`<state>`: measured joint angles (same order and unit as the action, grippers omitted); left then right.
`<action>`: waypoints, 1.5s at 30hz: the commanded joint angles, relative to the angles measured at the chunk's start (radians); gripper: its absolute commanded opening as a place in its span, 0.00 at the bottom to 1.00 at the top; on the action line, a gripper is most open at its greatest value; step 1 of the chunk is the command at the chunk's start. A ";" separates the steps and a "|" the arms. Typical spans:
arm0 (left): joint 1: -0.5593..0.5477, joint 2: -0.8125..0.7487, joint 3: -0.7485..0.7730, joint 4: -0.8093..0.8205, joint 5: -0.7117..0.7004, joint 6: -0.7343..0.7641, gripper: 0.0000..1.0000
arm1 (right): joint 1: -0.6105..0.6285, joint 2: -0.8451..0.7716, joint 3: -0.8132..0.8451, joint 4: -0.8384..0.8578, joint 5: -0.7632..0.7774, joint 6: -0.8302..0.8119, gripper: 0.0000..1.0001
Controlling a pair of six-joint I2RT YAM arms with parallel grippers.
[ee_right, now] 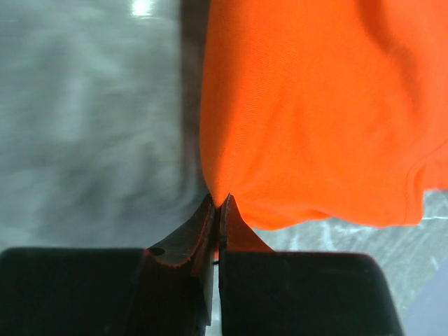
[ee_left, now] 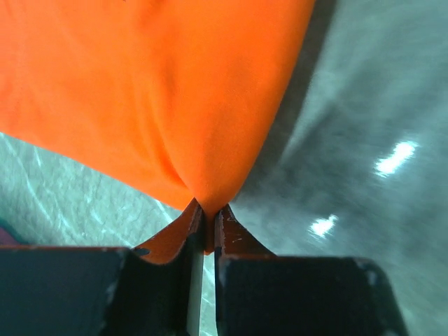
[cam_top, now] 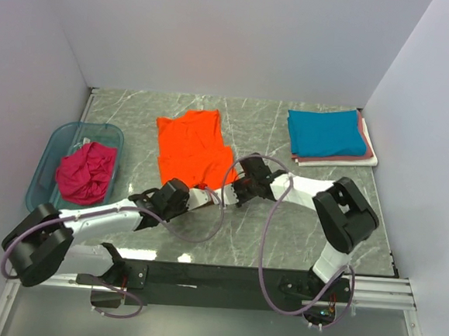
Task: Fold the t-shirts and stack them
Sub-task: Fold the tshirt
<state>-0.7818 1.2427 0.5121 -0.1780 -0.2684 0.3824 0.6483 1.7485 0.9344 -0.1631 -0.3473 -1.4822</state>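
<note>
Top external: orange t-shirt spread at frame centre. Left gripper and right gripper each clamp tight on its lower hem. Magenta t-shirt sits in tub at left; 3 folded t-shirts stacked upper right.

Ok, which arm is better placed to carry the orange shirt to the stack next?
Probably right. The folded stack lies at the table's far right, on that arm's side, and the right gripper pinches the orange shirt's nearer corner. The left gripper pinches the opposite corner, farther away.
</note>
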 commanded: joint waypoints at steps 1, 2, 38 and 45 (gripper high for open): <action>-0.033 -0.078 -0.004 -0.021 0.093 0.023 0.01 | -0.010 -0.118 -0.052 -0.081 -0.067 -0.001 0.00; -0.037 -0.101 -0.010 -0.023 0.103 0.024 0.01 | -0.015 -0.133 -0.077 -0.082 -0.074 0.000 0.00; 0.016 -0.230 0.138 -0.097 0.308 0.143 0.00 | -0.142 -0.505 -0.080 -0.293 -0.194 0.243 0.00; 0.263 -0.051 0.213 0.063 0.468 0.240 0.00 | -0.174 -0.299 0.133 -0.216 -0.130 0.361 0.00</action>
<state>-0.5846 1.1160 0.6575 -0.2325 0.1101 0.5438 0.4927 1.3926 0.9825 -0.4484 -0.5163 -1.2037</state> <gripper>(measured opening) 0.115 0.028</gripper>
